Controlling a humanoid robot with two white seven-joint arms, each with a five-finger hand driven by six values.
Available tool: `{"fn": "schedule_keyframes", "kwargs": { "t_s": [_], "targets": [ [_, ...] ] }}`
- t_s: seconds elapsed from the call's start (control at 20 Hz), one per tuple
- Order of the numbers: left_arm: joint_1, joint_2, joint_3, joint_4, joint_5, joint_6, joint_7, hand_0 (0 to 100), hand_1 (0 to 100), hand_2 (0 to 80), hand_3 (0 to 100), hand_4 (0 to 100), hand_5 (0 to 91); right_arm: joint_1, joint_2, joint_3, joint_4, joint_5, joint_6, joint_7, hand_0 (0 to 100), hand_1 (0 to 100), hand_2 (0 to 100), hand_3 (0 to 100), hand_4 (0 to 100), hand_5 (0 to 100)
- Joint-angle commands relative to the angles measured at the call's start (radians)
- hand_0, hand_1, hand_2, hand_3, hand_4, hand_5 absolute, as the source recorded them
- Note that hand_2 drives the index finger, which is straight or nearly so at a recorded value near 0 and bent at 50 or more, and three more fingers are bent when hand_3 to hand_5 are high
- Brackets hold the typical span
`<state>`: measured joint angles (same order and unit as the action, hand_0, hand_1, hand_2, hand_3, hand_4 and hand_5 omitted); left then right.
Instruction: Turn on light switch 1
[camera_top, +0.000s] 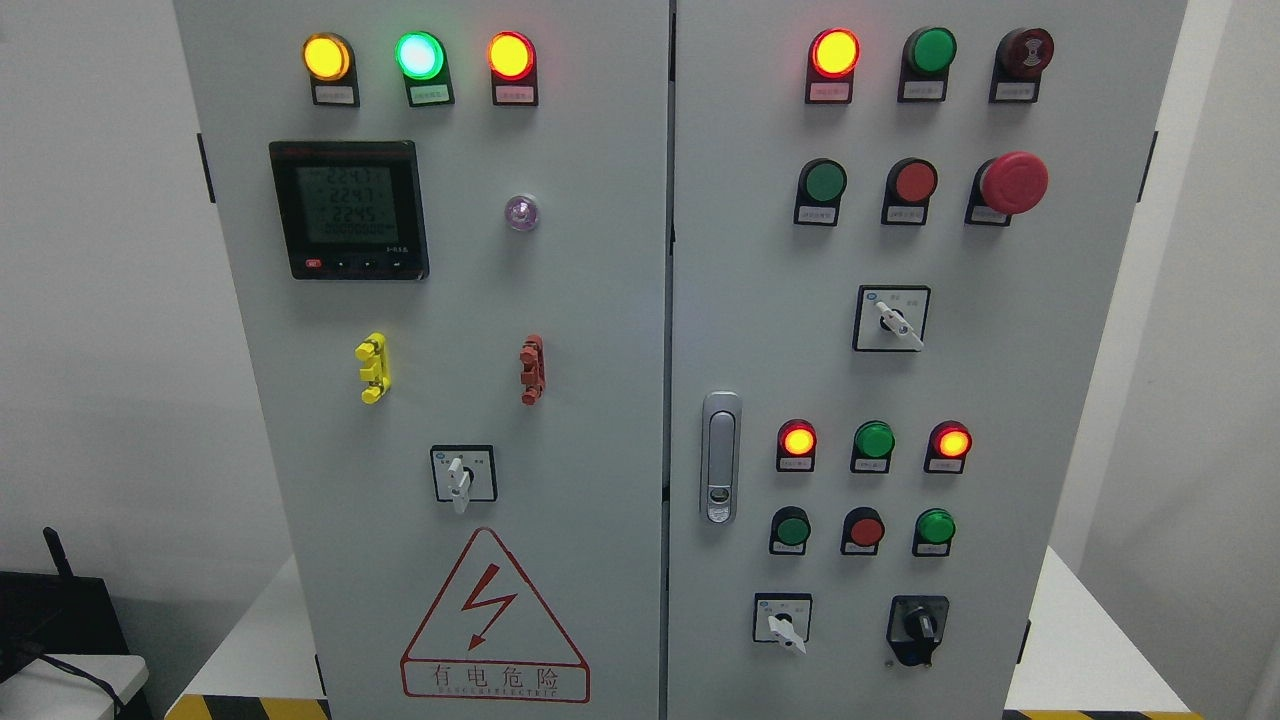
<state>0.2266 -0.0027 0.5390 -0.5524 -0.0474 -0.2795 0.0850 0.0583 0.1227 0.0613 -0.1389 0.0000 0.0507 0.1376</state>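
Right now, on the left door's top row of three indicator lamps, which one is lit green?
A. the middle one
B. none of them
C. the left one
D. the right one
A: the middle lamp glows green, between a yellow lamp on its left and a red-orange lamp on its right.

A grey electrical cabinet (620, 400) with two doors fills the view. The left door carries lit yellow, green and red lamps (419, 55), a digital meter (349, 210), a rotary switch (462, 474) and a red warning triangle (494, 620). The right door has a handle (720, 457), a red mushroom button (1013, 182) and more lamps and selector switches (892, 318).
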Motion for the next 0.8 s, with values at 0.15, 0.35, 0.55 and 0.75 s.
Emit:
{"fn": "schedule_keyframes", "kwargs": {
  "t_s": [0.15, 0.35, 0.55, 0.75],
  "targets": [
    [0.008, 0.032, 0.196, -0.397, -0.014, -0.029, -0.008, 39, 0, 10.7, 34, 48, 16.7, 0.0, 0.0, 0.0, -0.001, -0.017, 0.0, -0.001, 12, 39, 0, 0, 0, 0],
    [0.005, 0.026, 0.184, -0.535, -0.012, -0.072, -0.008, 35, 0, 17.8, 46, 57, 23.6, 0.0, 0.0, 0.0, -0.001, -0.018, 0.0, 0.0, 12, 39, 0, 0, 0, 0],
    [0.002, 0.026, 0.139, -0.697, -0.012, -0.087, -0.01, 31, 2, 22.7, 49, 61, 38.3, 0.0, 0.0, 0.0, -0.001, -0.017, 0.0, -0.001, 12, 39, 0, 0, 0, 0],
    [-0.007, 0.024, 0.084, -0.86, -0.014, -0.087, -0.008, 28, 4, 31.0, 54, 64, 50.9, 0.0, 0.0, 0.0, 0.001, -0.018, 0.0, -0.001, 12, 39, 0, 0, 0, 0]
  ]
}}
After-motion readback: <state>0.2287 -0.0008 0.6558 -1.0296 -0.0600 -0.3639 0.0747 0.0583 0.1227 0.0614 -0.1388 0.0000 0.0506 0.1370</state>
